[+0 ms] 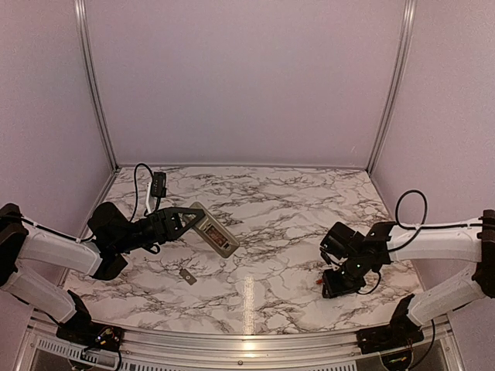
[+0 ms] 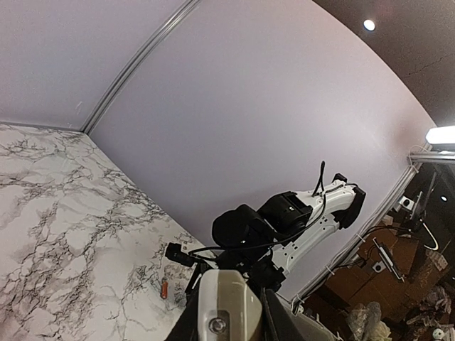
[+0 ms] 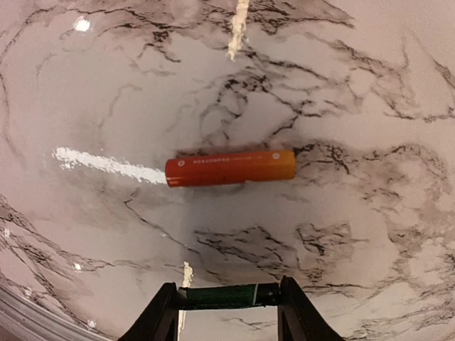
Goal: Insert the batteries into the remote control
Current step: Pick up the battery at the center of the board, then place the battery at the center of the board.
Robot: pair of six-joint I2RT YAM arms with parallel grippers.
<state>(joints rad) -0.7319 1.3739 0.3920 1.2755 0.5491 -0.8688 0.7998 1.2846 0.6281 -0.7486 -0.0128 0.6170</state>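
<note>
Table: white marble pattern, dark veins.
Orange-red battery is seen lying flat on it; small grey cover piece is noted toward the left.

Marble-patterned table, plain lilac walls, aluminium corner posts

The remote control, a slim grey-beige slab from above, sits left of centre, gripped at its far-left end by the left gripper and slanting toward the near right. The orange-red battery lies flat on its side on the marble at the near right, bare and untouched. Just beside it, roughly parallel, the dark green battery is pinched end to end between the fingers of the right gripper.
</note>
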